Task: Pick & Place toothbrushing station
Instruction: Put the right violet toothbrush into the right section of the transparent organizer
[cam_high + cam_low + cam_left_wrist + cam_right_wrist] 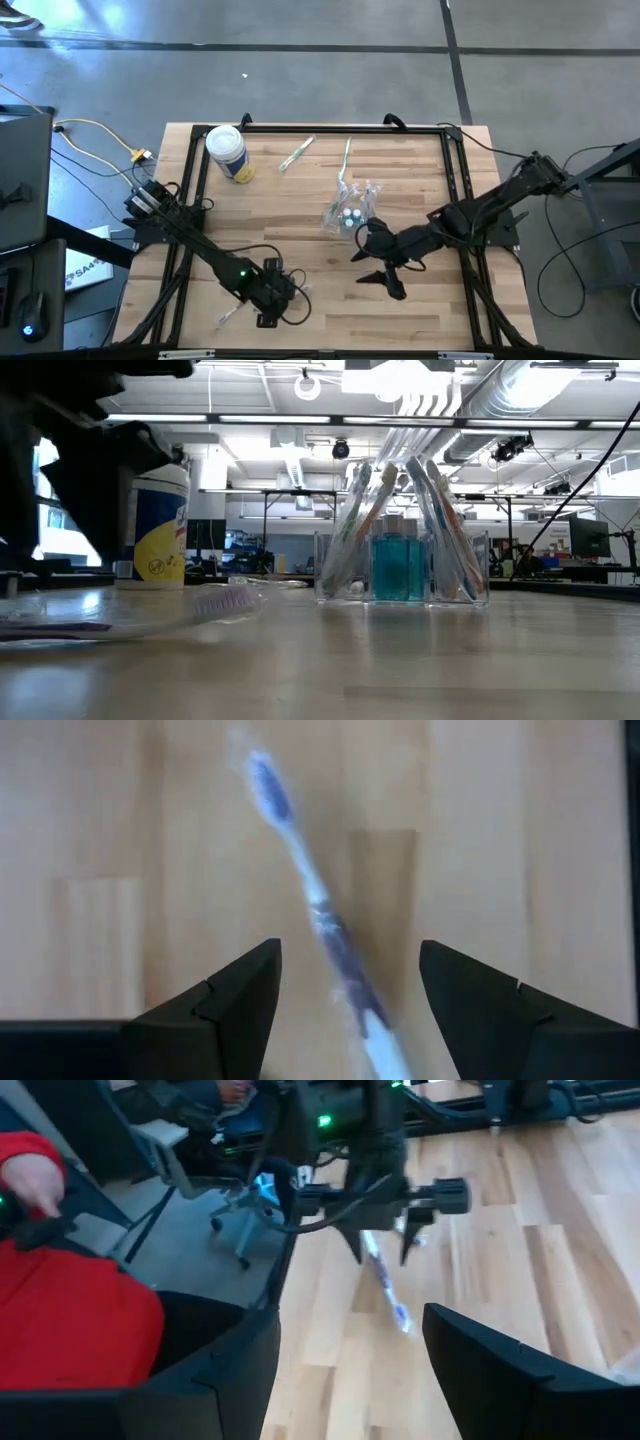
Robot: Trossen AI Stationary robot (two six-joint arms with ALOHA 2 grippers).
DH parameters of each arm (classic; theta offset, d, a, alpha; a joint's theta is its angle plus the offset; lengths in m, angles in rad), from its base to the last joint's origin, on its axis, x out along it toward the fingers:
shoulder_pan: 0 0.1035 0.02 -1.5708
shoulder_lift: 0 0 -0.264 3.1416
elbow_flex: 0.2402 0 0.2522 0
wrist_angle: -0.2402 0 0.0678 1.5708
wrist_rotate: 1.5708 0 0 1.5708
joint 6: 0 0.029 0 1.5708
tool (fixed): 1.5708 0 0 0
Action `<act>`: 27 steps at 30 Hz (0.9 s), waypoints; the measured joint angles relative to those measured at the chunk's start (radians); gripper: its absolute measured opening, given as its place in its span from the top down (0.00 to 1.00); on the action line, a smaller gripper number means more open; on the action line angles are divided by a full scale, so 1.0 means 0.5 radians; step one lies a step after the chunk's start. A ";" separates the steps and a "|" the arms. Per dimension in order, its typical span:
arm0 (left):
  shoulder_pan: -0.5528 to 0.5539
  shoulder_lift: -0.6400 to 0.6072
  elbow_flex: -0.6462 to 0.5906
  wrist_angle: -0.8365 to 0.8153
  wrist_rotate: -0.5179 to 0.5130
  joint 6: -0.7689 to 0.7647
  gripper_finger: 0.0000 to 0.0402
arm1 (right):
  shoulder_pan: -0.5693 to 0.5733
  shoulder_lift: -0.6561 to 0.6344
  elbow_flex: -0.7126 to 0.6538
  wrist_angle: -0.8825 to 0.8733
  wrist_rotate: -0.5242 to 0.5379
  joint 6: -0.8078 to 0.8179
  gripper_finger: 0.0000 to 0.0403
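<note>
- The station (349, 212) stands right of centre in the high view, brushes splayed in it around a blue bottle (398, 568), free of both my arms.
- My right gripper (384, 264) waits just below it, fingers spread wide and empty, probably so I can reach it.
- My left gripper (350, 1005), lower left, hangs over a loose toothbrush (320, 910), fingers apart either side, not gripping.
- A tub (227, 152) sits upper left on the worktop (420, 310).

Evenly lit from bright ceiling strip lights (300, 420), with soft shadows on the table (420, 310), and motion-blurred around the toothbrush (315, 910) close up.
</note>
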 joint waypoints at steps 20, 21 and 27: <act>-0.013 0.225 0.030 -0.067 -0.019 -0.385 0.40 | 0.202 -0.001 0.000 0.119 0.084 -0.007 0.41; -0.013 0.238 0.033 -0.069 -0.019 -0.386 0.40 | 0.202 -0.001 0.000 0.119 0.084 -0.008 0.41; -0.014 0.275 0.034 -0.094 0.000 -0.414 0.43 | 0.202 -0.002 0.000 0.119 0.084 -0.008 0.41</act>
